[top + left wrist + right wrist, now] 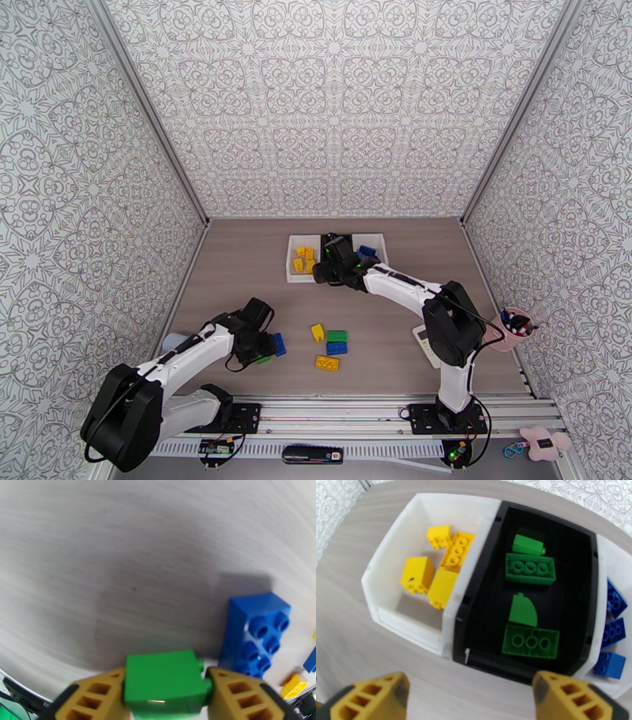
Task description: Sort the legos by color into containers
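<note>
**Green brick gripped on the left, six bricks yet to reach the bins**

The left gripper's fingers (98,695) press against both sides of a green brick (160,675), so the left gripper (168,695) is closed on it, low over the table (118,559). Whether the brick has left the wood I cannot tell. Just beside it stands a blue brick (254,634).

The right gripper (468,685) has its fingers spread wide with nothing between them. It hovers above the near edge of the three containers, which stand in a row at the far side of the table.

The left white bin (375,586) holds four yellow bricks, and the black bin (592,578), touching it, holds four green pieces. The right white bin (610,555) holds at least three blue ones, though part of it is cut off. No colours look mixed.

Left to do, judging from the top view:
- the gripped green brick
- the blue brick beside it
- a loose cluster between the arms: a small yellow brick (317,331), a second green brick (337,335), a second blue brick (336,347) and a long yellow brick (327,363)

I judge the sorting roughly two thirds done.
</note>
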Controlling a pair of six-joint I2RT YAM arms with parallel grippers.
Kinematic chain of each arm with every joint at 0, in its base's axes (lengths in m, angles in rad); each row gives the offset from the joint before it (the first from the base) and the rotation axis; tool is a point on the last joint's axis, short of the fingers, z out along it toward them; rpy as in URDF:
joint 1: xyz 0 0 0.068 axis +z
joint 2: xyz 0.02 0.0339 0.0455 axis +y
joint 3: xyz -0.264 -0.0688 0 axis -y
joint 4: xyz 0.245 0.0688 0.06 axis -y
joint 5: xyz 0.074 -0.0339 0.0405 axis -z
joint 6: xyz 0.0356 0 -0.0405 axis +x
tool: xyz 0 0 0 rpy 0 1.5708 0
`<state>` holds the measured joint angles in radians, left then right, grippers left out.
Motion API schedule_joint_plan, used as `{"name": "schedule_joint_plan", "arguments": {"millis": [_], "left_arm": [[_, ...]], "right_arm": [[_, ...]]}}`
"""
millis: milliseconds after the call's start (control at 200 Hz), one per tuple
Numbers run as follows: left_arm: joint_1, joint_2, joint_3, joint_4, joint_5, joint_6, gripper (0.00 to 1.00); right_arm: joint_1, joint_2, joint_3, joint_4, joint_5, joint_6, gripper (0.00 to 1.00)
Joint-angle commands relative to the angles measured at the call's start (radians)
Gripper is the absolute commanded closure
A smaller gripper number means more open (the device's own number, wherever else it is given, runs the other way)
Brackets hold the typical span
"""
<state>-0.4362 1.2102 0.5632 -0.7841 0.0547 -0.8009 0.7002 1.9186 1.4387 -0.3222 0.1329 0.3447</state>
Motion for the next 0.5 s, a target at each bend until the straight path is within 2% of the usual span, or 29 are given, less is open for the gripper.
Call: {"name": "schedule_joint_plan", "arguments": {"millis": [0,225,350,495], "left_arm": [[-0.007,0.005,0.018,0.006,-0.006,0.030,0.57],[-0.012,-0.066,0.093,-0.045,-0.034,0.076,0.59],[-0.009,-0.080,0.144,0.021,-0.003,0.124,0.60],[-0.008,-0.020,0.232,0.150,0.031,0.159,0.59]], "right_arm": [[-0.004,-0.030,-0.028,0.005,-0.007,0.016,0.14],[-0.004,-0.104,-0.114,0.006,-0.008,0.017,0.15],[-0.004,-0.171,-0.171,0.005,-0.004,0.029,0.15],[-0.004,-0.244,-0.241,0.011,-0.007,0.069,0.15]]}}
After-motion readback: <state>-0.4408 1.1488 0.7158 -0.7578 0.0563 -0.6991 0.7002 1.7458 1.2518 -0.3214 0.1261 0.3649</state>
